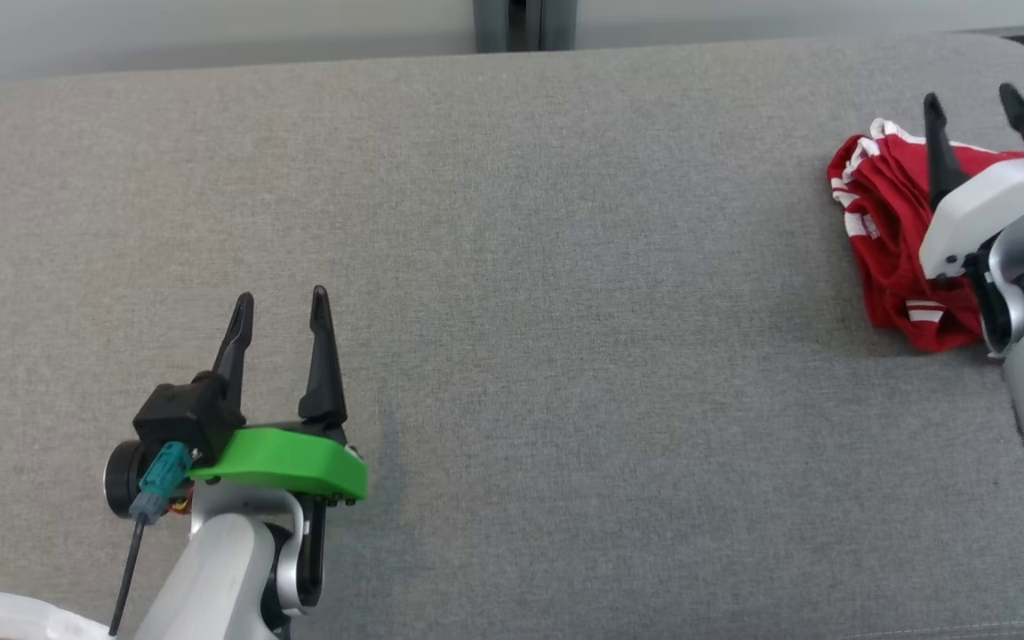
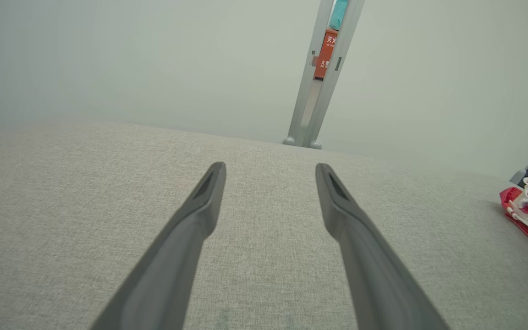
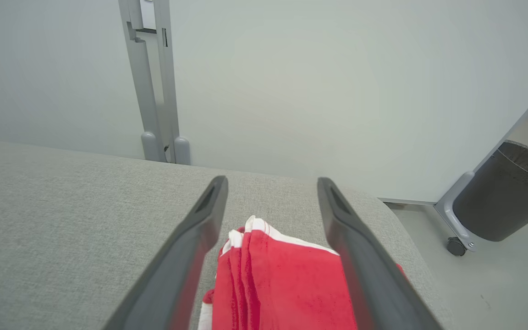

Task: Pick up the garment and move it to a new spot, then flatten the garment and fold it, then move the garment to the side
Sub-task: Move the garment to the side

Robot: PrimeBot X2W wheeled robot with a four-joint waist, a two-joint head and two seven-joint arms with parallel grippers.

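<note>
The red garment (image 1: 885,240) lies in a folded pile right under the right gripper (image 1: 971,98). That gripper's two fingers (image 3: 190,256) are spread wide and pinch nothing. In the right wrist view the cloth sits below and between them, and its white-striped end stops a bit short of the tips. I cannot tell if the fingers touch the cloth.

The left gripper (image 1: 283,295) is well apart from the garment, off to its left. It is spread wide too and holds nothing. Only bare grey table (image 1: 565,267) is under it.

The pile looks folded and it sits at the side, so I think the job is nearly done. The right gripper just needs to get away clean.

Here is what could go wrong. A finger could catch a fold when the gripper lifts. That would drag the top layer up and pull the fold open. The layers look thin and loose, so they may slide on each other.

The table's round corner is just past the right gripper's tips and to its right. A push that way could send the pile onto the floor (image 3: 475,284) near the bin (image 3: 507,192).

The arm hangs over the near part of the pile. If it dips or swings sideways, it could rumple the cloth.
</note>
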